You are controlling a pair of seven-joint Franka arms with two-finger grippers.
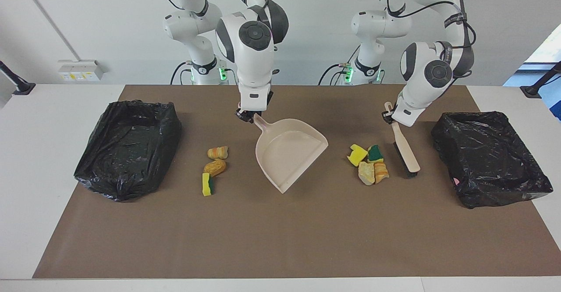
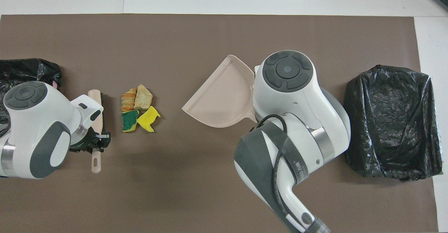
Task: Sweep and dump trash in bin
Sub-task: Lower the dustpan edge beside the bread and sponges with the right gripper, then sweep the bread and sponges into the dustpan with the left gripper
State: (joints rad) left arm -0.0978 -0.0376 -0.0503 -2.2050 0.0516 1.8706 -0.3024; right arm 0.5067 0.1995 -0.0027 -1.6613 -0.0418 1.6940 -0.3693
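Left gripper [image 1: 388, 115]: I see it pinching the brush [image 1: 405, 151] handle, four scraps [image 1: 368, 164] just beside the bristles.
Right gripper [image 1: 246, 115]: clamped on the dustpan [image 1: 289, 154] handle, three scraps [image 1: 213, 169] nearby.

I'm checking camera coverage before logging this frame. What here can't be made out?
- Overhead view: the three scraps toward the right arm's end are hidden under that arm.
- Overhead view: the bin at the left arm's end is cut by the edge and covered by the left arm.
- Overhead view: the right gripper is hidden by its own wrist.
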